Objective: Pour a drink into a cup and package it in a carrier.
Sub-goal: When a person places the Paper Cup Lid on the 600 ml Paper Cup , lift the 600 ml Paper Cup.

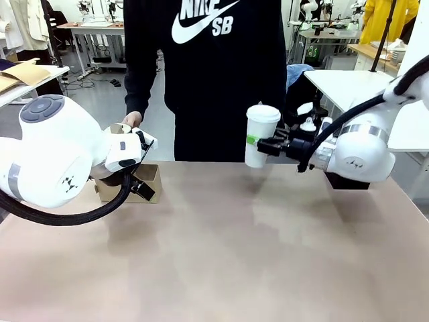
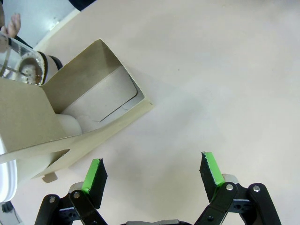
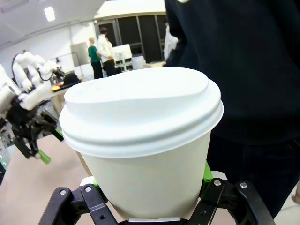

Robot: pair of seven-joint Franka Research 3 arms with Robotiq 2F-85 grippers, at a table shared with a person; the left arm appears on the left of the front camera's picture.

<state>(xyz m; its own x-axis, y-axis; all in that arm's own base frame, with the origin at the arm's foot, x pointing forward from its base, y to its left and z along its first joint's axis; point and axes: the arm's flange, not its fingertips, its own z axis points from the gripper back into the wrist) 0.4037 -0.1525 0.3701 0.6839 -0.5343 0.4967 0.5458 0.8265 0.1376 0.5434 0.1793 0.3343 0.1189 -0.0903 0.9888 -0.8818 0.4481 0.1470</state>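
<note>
Paper-walled and lidded, the white cup (image 1: 261, 127) sits pinched in my right claw (image 1: 267, 145), right of centre, off the table. It's probably full, so sloshy and crushable: squeeze the body gently, below the lid. My left claw (image 2: 152, 171) hangs spread beside the cardboard carrier (image 2: 70, 108), upper left of its wrist view.

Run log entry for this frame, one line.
right gripper: shut on cup, lid on, above table | left gripper: open, near carrier | cup not yet in carrier

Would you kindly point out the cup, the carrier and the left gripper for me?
cup (image 3: 150, 173): right wrist view, on its white side wall.
carrier (image 2: 101, 98): left wrist view, on its inner cardboard wall.
left gripper (image 2: 153, 169): left wrist view, midway between its fingertips.
</note>
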